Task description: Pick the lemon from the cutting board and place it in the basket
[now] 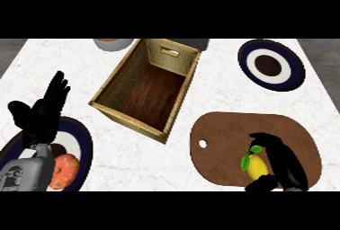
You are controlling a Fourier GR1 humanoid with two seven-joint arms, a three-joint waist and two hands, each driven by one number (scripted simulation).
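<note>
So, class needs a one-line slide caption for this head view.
Right hand curls round the lemon on the cutting board; basket waits empty.

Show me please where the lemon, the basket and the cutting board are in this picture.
lemon (pixel 257 166): head view, on its yellow side.
basket (pixel 105 81): head view, on its left wall.
cutting board (pixel 229 134): head view, on bare brown surface at upper left.

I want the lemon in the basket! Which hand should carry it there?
The right hand. It is already curled beside the lemon on the cutting board; the left hand rests open, far across the basket.
</note>
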